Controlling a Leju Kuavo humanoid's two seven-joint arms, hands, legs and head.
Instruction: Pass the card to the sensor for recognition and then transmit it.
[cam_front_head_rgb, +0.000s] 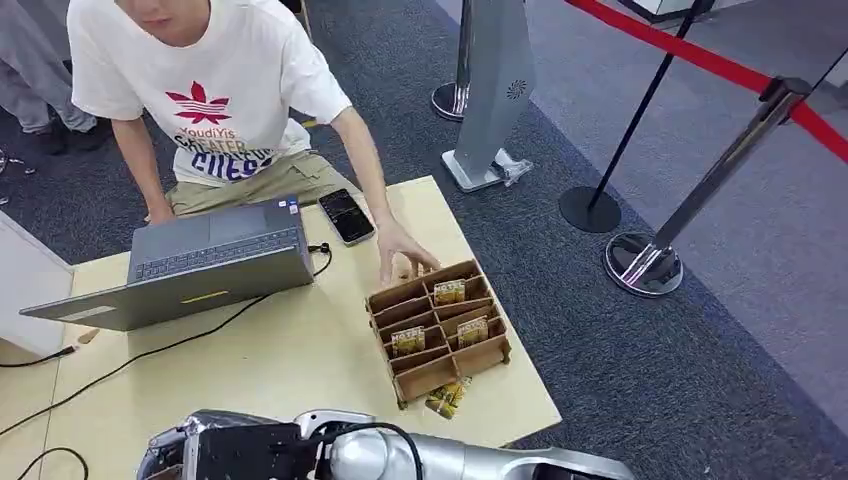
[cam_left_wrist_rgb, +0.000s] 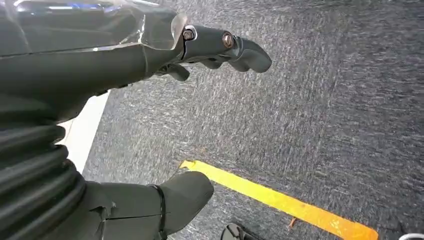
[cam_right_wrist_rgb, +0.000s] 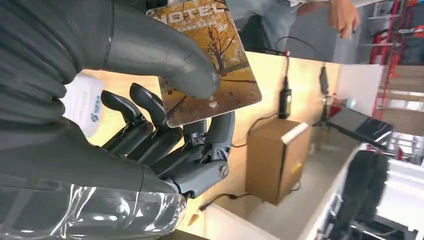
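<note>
Grey thumb and dark fingers of my right hand (cam_right_wrist_rgb: 165, 130) pinch the hotel card (cam_right_wrist_rgb: 212, 65), autumn trees on its face, above the wooden table (cam_right_wrist_rgb: 260, 75). I see my left hand (cam_left_wrist_rgb: 200, 50) hanging over grey carpet (cam_left_wrist_rgb: 300, 115), fingers apart, holding nothing. From the head view, a person's hand (cam_front_head_rgb: 403, 250) touches the cardboard card box (cam_front_head_rgb: 437, 330) beside a laptop (cam_front_head_rgb: 205, 265).

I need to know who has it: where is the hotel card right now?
In the right wrist view, the hotel card is pinched in the right hand, thumb on top, above the wooden table.
</note>
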